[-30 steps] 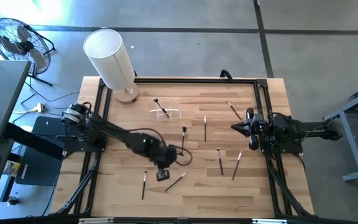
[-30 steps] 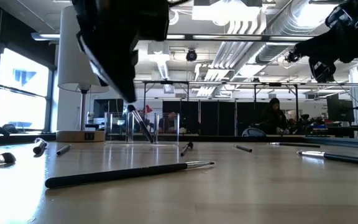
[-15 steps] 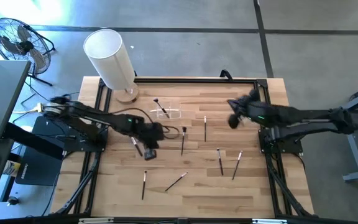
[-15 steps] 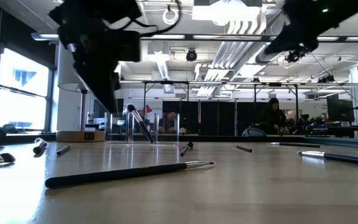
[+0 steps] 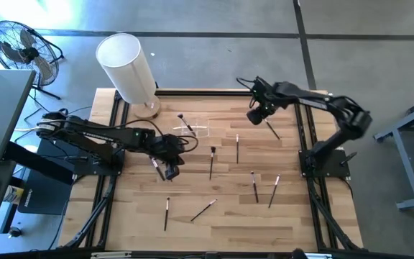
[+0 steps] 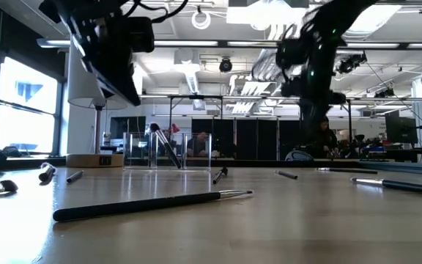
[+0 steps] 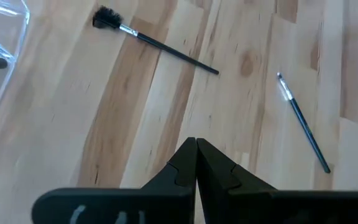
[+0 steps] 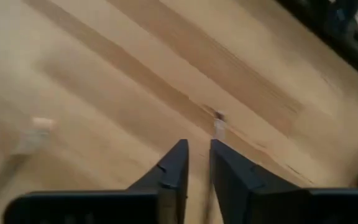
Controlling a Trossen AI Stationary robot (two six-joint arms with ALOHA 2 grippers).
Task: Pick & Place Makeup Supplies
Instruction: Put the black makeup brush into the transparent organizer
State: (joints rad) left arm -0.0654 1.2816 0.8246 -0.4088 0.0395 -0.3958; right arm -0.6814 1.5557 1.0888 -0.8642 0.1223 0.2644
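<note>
Several thin makeup brushes lie flat on the wooden table: one [image 5: 212, 160] mid-table, one [image 5: 237, 147] beside it, two [image 5: 254, 185] [image 5: 274, 191] toward the right, two [image 5: 203, 210] [image 5: 166, 213] near the front, and one [image 5: 270, 128] far right. Another brush [image 5: 185, 124] leans in the clear holder [image 5: 194, 130]. My left gripper [image 5: 169, 171] [image 7: 196, 142] hovers shut, left of centre, above bare wood. My right gripper [image 5: 256, 115] [image 8: 197, 146] hangs over the far right part of the table with a narrow gap between its fingers, just short of a brush's pale tip [image 8: 218, 124].
The tall white cylinder [image 5: 126, 68] stands on its wooden base at the far left corner. Black rails [image 5: 214, 92] frame the table. In the left wrist view a fluffy dark brush [image 7: 154, 42] and a slim brush [image 7: 302, 121] lie ahead; bare wood lies between the brushes.
My left gripper has risen and drawn back from the near middle toward the far left, leaving the front brushes where they lay. My right arm has swung out from its rest by the right edge toward the far edge and now reaches over the far right brush.
</note>
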